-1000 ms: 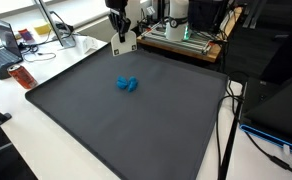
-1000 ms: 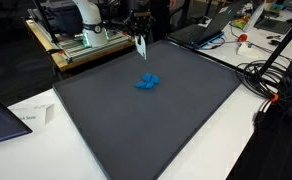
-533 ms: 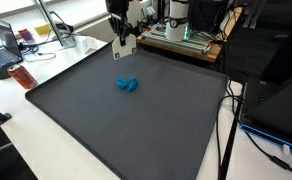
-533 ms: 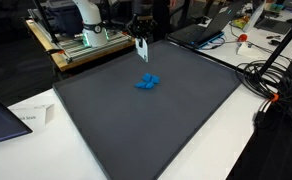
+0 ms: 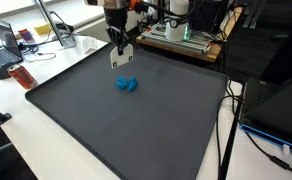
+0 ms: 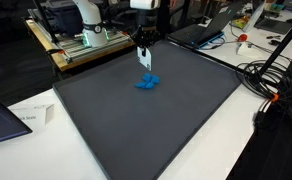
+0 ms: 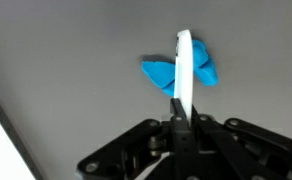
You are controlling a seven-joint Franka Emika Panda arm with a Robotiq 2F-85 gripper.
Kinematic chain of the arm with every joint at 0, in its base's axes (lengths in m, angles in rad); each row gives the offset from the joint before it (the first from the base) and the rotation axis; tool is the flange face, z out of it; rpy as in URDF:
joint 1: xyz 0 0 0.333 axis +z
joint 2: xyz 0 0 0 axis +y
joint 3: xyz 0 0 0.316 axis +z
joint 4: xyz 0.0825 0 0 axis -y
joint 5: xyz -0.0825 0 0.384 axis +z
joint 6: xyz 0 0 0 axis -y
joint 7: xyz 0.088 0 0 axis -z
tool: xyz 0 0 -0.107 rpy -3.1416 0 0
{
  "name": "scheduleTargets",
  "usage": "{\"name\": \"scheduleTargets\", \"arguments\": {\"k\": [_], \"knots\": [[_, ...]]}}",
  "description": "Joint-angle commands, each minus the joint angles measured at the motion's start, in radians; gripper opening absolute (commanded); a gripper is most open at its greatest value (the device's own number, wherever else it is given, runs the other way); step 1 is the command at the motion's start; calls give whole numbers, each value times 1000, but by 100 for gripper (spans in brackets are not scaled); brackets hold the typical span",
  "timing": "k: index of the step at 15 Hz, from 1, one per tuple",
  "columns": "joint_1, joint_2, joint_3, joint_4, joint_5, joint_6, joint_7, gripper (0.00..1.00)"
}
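My gripper (image 5: 119, 42) (image 6: 143, 42) hangs over the far part of a black mat (image 5: 136, 130) (image 6: 146, 130). It is shut on a thin white flat piece (image 5: 122, 57) (image 6: 144, 58) that points down from the fingers. In the wrist view the gripper (image 7: 178, 112) pinches the white piece (image 7: 184, 65), which shows edge-on. A small blue object (image 5: 127, 84) (image 6: 148, 82) (image 7: 159, 73) lies on the mat just beyond and below the piece's tip. The piece hides the object's middle in the wrist view. Whether they touch I cannot tell.
A machine with a green light (image 5: 181, 35) (image 6: 86, 40) stands behind the mat. A laptop (image 5: 4, 45) and an orange item (image 5: 23, 77) are on the white table to one side. Cables (image 6: 271, 85) trail at the other side. Paper (image 6: 26, 118) lies near a mat corner.
The gripper has moved with the white piece away from the mat's far edge and lower, closer to the blue object. The blue object has not moved.
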State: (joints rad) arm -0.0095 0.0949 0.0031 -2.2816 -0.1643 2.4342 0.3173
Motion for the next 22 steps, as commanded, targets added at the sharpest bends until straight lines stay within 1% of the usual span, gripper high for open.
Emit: {"name": "scheduleTargets", "arguments": {"k": [1,5,8,22], "knots": [[23,61,-15,36,-47,32,35,1],[48,112,-37,57,-113,52,89,1],[65,141,-56,74,-150,45,119,1],[113,252,-95,119,-142,50,129,1]]}}
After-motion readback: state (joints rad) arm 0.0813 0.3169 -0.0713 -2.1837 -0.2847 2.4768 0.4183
